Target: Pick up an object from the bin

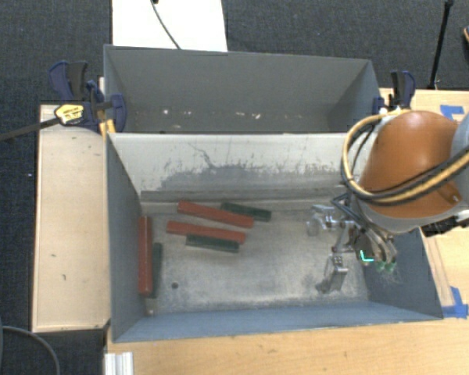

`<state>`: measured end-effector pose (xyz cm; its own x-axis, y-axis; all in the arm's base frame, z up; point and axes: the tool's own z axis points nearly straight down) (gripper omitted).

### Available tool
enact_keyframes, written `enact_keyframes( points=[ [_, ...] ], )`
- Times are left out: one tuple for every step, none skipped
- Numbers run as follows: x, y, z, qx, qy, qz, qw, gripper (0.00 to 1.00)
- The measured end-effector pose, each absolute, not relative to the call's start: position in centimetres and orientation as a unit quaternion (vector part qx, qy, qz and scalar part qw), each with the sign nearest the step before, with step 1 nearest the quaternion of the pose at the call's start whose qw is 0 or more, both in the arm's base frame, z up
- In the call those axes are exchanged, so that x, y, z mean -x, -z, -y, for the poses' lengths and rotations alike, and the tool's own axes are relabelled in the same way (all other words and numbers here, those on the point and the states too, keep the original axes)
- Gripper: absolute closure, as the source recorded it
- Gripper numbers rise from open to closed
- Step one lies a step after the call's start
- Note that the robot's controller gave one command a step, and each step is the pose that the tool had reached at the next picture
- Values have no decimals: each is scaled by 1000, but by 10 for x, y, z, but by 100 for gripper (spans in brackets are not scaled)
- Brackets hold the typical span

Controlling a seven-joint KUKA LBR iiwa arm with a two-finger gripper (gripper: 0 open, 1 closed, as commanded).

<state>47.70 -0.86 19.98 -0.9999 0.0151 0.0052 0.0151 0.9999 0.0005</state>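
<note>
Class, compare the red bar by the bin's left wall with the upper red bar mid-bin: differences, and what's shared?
The left red bar lies along the left wall, pointing up the view; the upper red bar lies crosswise, slightly slanted. A short green piece sits beside the left red bar; a green bar lies at the upper red bar's right end. Both are long, thin and red.

Orange cover (410,158) cut off at right, hiding bin (258,319) right wall
</note>
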Motion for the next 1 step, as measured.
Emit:
enact_keyframes(
  points=[
    [-596,-161,-15,-8,1,1000,-4,0]
  ],
)
